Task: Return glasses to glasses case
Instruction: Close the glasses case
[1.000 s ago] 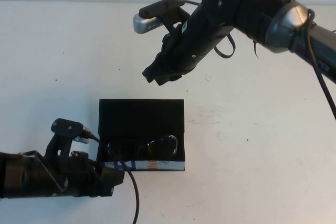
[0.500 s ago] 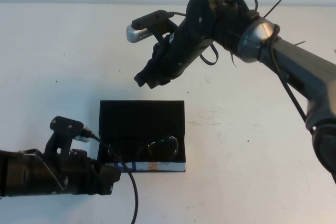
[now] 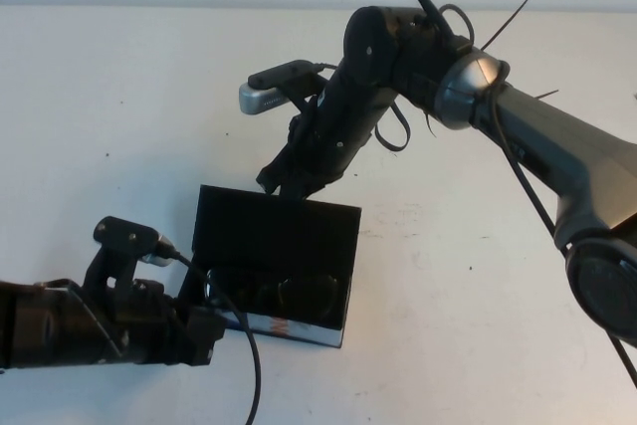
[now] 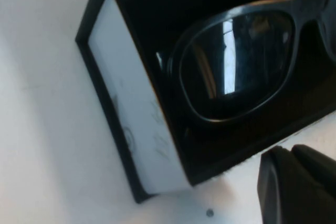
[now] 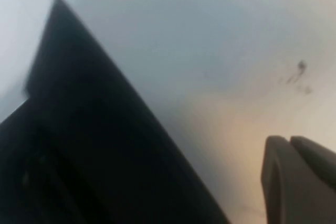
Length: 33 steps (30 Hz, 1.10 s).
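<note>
The right gripper has its two fingers pressed together with nothing between them. You can see the two dark fingertips side by side in the right wrist view. The tip sits at the far top edge of the glasses case lid, touching it or just about; I cannot tell which. The right arm reaches in from the far right side of the table and bends down to the case.

The left gripper lies low on the table at the near left corner of the case, right beside it. Its fingers look closed together, and they hold nothing.

The case is open. Its black lid stands up at the back. The white side band faces the near side, and the case sits a bit turned on the table.

The glasses lie inside the case, on the black lining. One dark-rimmed lens shines in the left wrist view
</note>
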Each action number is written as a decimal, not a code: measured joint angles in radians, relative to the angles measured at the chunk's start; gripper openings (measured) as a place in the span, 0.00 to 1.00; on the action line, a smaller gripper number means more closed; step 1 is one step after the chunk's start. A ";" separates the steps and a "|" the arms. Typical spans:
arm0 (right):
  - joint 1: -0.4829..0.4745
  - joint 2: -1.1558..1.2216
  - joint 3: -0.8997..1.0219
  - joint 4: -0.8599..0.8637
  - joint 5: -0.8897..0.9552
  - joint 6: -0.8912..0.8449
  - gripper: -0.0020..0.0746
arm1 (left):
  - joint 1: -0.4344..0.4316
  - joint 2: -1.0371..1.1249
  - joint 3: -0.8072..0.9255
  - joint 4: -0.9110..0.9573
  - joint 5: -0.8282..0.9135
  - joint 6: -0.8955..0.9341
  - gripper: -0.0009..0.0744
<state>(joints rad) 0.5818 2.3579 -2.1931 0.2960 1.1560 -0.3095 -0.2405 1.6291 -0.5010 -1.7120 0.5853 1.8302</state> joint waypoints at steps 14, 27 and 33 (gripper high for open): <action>0.000 0.000 -0.001 0.023 0.070 0.000 0.01 | 0.000 0.036 -0.006 0.000 -0.007 0.007 0.01; 0.000 0.000 -0.001 0.047 0.070 0.000 0.01 | 0.000 0.079 -0.057 -0.007 0.029 0.041 0.01; 0.004 -0.004 -0.001 0.065 0.070 0.000 0.01 | 0.000 0.079 -0.067 -0.007 0.028 0.041 0.01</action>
<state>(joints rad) 0.5861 2.3536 -2.1937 0.3612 1.2255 -0.3095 -0.2405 1.7080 -0.5685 -1.7195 0.6129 1.8714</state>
